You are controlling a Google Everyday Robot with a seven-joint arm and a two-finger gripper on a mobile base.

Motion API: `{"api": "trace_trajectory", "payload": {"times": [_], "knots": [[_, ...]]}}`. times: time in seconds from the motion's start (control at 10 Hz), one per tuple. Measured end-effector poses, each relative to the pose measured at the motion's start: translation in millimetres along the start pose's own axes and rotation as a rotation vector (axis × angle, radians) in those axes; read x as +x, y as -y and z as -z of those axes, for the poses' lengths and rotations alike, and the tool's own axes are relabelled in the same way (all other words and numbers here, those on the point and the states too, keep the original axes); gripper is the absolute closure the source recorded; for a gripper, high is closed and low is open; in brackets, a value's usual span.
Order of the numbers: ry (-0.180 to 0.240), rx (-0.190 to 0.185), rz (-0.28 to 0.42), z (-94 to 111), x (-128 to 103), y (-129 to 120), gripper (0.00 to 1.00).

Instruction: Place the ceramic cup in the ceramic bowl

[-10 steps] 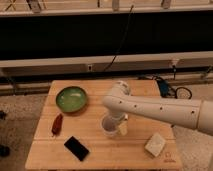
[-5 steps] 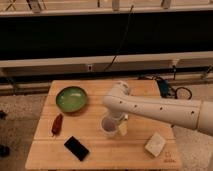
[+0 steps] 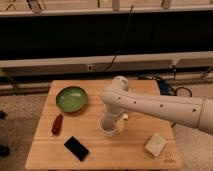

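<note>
From the one camera view, the wooden counter (image 3: 120,152) stands before a dark wall. The white arm (image 3: 160,107) reaches in from the right edge and bends down near the middle of the counter. Its pincer (image 3: 116,121) points down right at the ceramic cup (image 3: 105,130). Whether it is spread or closed on the cup, I cannot tell from here.

The cup sits upright on the wood near the counter's centre, a little toward the front edge. The ceramic bowl (image 3: 71,98) rests toward the back left corner, apart from the cup and with nothing in it. A red pepper-like thing (image 3: 57,124) lies by the left edge. A flat black slab (image 3: 76,148) lies near the front left corner, and a cream block (image 3: 155,144) near the front right corner.
</note>
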Motion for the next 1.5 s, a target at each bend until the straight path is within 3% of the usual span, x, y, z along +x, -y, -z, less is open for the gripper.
{"api": "trace_trajectory", "payload": {"times": [0.6, 1.1, 1.5], "knots": [[0.017, 0.027, 0.021, 17, -5, 4, 0.20], [0.040, 0.010, 0.057, 42, -31, -53, 0.20], [0.067, 0.003, 0.055, 36, -29, -73, 0.20]]}}
